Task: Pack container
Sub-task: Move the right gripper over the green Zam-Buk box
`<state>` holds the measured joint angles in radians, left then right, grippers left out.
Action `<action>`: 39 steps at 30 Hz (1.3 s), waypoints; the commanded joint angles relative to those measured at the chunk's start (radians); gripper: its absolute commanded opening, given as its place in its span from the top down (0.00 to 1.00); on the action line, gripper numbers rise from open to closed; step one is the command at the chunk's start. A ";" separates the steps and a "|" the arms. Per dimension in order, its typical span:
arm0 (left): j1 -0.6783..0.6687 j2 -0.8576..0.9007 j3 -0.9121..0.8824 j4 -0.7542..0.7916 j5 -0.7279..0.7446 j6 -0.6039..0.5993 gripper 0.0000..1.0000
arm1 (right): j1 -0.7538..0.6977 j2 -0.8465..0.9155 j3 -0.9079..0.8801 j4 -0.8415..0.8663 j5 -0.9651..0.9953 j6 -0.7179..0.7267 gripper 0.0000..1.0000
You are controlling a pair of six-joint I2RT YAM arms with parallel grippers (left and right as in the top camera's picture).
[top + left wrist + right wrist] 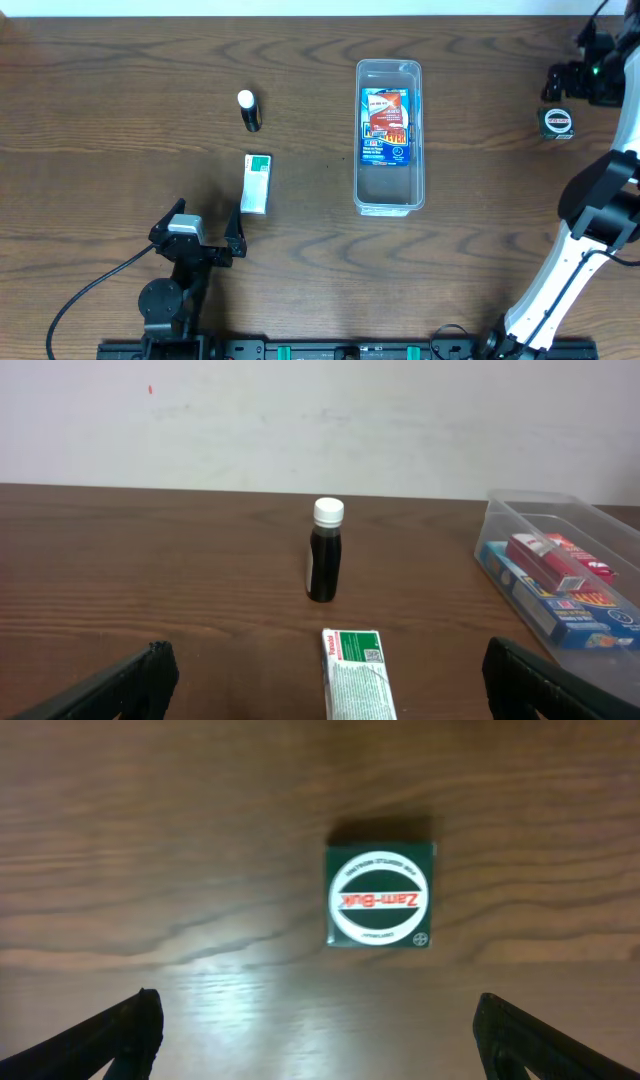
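- Left end effector (200, 235) was wide open, empty, green-white box (356, 672) just ahead, likely its next pick for container (389, 207)
- Right end effector (318, 1020) gaped empty, dark green box (380, 897) ahead

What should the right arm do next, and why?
Probably ease the right gripper forward and down over the green box. The jaws stand open and empty, and the box lies on the table just ahead of them, roughly centred between the fingers. It is outside the container, so it looks like the nearest item to pick for packing.
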<state>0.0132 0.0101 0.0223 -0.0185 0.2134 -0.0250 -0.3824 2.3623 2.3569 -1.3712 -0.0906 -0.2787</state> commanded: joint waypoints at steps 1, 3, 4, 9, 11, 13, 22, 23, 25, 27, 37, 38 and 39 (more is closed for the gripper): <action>0.006 -0.006 -0.018 -0.032 0.011 0.010 0.02 | 0.004 -0.004 -0.055 0.047 0.053 -0.037 0.03; 0.006 -0.006 -0.018 -0.032 0.011 0.010 0.02 | 0.004 -0.004 -0.084 0.074 0.111 -0.037 0.03; 0.006 -0.006 -0.018 -0.032 0.011 0.010 0.02 | 0.004 -0.004 -0.097 0.088 0.127 -0.037 0.03; 0.006 -0.006 -0.018 -0.032 0.011 0.010 0.02 | 0.002 -0.004 -0.150 0.132 0.135 -0.087 0.02; 0.006 -0.006 -0.018 -0.032 0.011 0.010 0.02 | 0.002 -0.004 -0.181 0.156 0.135 -0.103 0.01; 0.006 -0.006 -0.018 -0.032 0.011 0.010 0.02 | 0.002 -0.004 -0.215 0.182 0.135 -0.117 0.01; 0.006 -0.006 -0.018 -0.032 0.011 0.010 0.02 | 0.001 -0.004 -0.278 0.261 0.133 -0.130 0.01; 0.006 -0.006 -0.018 -0.032 0.011 0.010 0.02 | 0.001 -0.004 -0.278 0.266 0.130 -0.130 0.01; 0.006 -0.006 -0.018 -0.032 0.011 0.010 0.02 | 0.001 -0.004 -0.278 0.275 0.123 -0.130 0.01; 0.006 -0.006 -0.018 -0.032 0.011 0.010 0.02 | -0.002 -0.004 -0.286 0.292 0.113 -0.129 0.01; 0.006 -0.006 -0.018 -0.032 0.011 0.010 0.02 | -0.008 -0.004 -0.396 0.386 0.084 -0.127 0.01; 0.006 -0.006 -0.018 -0.032 0.011 0.010 0.02 | -0.010 -0.004 -0.408 0.397 0.083 -0.127 0.01; 0.006 -0.006 -0.018 -0.032 0.011 0.010 0.02 | -0.010 -0.004 -0.414 0.403 0.084 -0.127 0.01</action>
<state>0.0132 0.0101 0.0223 -0.0185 0.2134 -0.0250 -0.3817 2.3627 1.9652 -0.9794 0.0067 -0.3977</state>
